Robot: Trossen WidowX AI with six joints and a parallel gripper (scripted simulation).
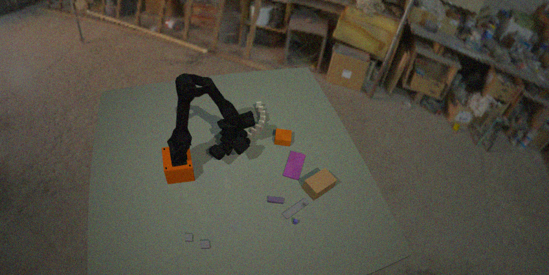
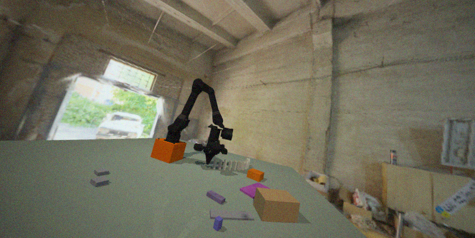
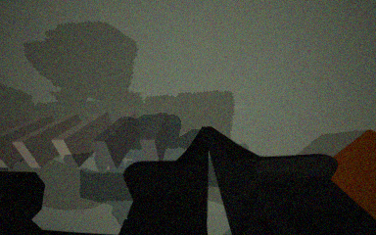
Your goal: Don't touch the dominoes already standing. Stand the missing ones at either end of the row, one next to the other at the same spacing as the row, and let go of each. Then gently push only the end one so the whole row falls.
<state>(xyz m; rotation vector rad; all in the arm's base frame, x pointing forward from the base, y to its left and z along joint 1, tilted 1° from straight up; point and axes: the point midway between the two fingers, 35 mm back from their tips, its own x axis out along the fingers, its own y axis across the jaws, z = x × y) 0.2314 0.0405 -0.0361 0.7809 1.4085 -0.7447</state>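
A curved row of several pale dominoes point(image 1: 262, 117) point(image 2: 247, 163) point(image 3: 25, 154) stands upright on the table. In the top view the arm covers the ground beside the near end of the row. My gripper point(image 2: 208, 162) point(image 3: 206, 131) is shut and empty, pointing down. Its tip is low, close to the table, just beyond the left end of the row in the exterior view. In the wrist view the dominoes nearest the fingers lie in the arm's shadow. A gap or contact between the fingertips and the end domino cannot be made out.
An orange block point(image 1: 283, 137) point(image 2: 255, 175) lies near the row. Farther off are a magenta slab point(image 1: 294, 164) point(image 2: 254, 189), a tan box point(image 1: 319, 184) point(image 2: 276, 205), a purple bar point(image 1: 276, 199) point(image 2: 215, 197), a grey strip point(image 1: 294, 208) and a small blue block point(image 2: 218, 223).
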